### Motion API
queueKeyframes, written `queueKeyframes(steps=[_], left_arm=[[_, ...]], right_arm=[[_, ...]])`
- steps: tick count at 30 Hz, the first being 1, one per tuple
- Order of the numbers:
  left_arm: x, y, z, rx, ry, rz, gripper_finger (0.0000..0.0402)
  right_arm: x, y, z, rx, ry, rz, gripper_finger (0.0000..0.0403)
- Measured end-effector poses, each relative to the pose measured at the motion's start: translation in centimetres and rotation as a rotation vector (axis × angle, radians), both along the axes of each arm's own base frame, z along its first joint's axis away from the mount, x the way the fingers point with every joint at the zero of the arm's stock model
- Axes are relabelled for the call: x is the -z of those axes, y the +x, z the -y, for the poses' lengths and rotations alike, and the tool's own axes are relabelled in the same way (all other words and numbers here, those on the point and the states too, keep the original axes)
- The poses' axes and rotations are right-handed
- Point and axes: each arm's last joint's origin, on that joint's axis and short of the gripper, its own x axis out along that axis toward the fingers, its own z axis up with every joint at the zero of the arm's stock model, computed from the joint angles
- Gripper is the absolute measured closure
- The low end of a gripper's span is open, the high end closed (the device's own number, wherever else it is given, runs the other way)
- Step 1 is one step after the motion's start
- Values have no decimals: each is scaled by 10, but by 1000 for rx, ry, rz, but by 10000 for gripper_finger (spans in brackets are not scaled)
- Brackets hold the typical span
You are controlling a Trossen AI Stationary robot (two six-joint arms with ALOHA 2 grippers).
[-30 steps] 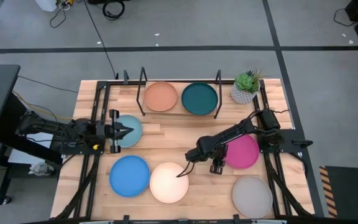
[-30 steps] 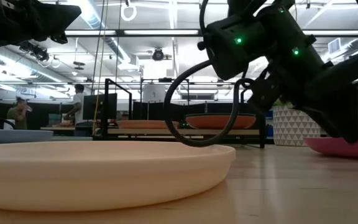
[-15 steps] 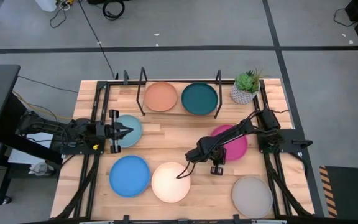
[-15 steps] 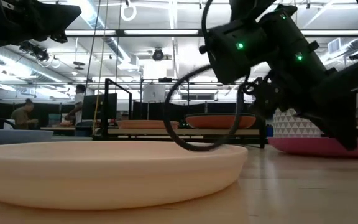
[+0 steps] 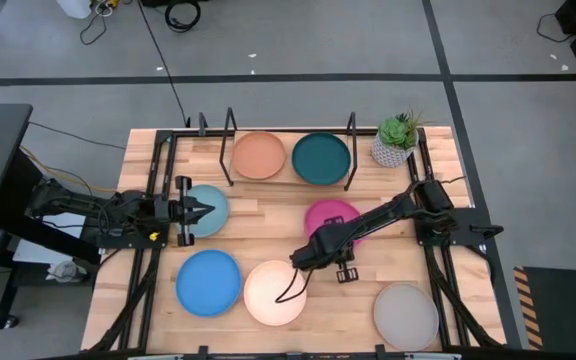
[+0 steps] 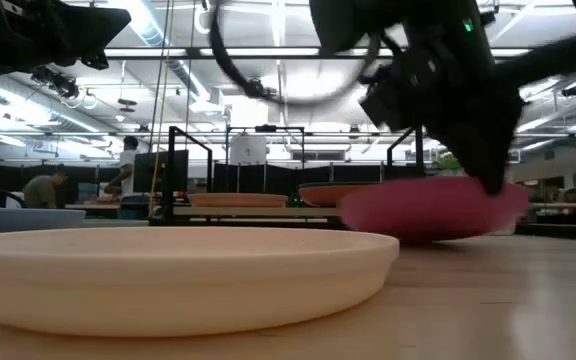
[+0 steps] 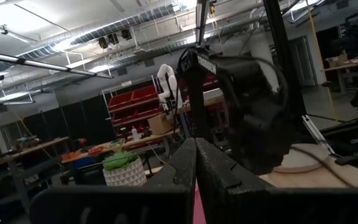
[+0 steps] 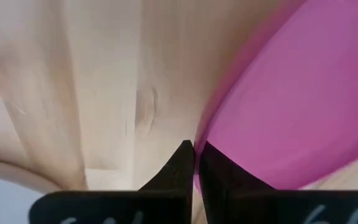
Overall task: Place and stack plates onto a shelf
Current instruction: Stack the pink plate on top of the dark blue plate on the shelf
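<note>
The magenta plate [image 5: 330,215] is at mid-table, right of centre, tilted in the low view [image 6: 428,210]. My right gripper [image 8: 195,148] is shut on its rim; in the high view the fingers show just below the right arm's end. My left gripper [image 5: 206,210] is shut and hovers over the light blue plate [image 5: 214,222] at the table's left, touching nothing. On the shelf [image 5: 351,150] at the far edge lie a peach plate [image 5: 259,156] and a dark teal plate [image 5: 320,158]. My right gripper pinches the magenta plate's rim [image 8: 213,134] between its two fingers, on the plate's near side. The fingers [image 6: 488,175] slant down onto it from above. The plate is tilted, its right part raised; whether its lower edge touches the table I cannot tell.
A bright blue plate [image 5: 208,282], a cream plate [image 5: 273,292] and a grey plate [image 5: 405,315] lie along the near edge. A small potted plant [image 5: 396,140] stands at the far right, beside the shelf. People [image 6: 126,165] are in the room beyond the table.
My right gripper has shut on the magenta plate's rim and shifted slightly toward the table's left. The plate has moved from beside the right arm's base toward the table's left and a little toward the far edge, and has tipped up from lying flat.
</note>
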Motion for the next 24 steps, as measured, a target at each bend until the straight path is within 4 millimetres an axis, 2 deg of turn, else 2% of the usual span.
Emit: queueKeyframes(steps=[11,14,19,24], left_arm=[[0,0,0,25,-74,3,386],[0,0,0,34,-102,4,386],[0,0,0,48,-146,5,386],[0,0,0,57,-174,5,386]], right_arm=[[-42,22,-7,-337,-43,161,386],[-50,25,-5,-419,-117,170,386],[-60,32,10,-436,-241,194,386],[-61,35,36,-376,-296,164,386]])
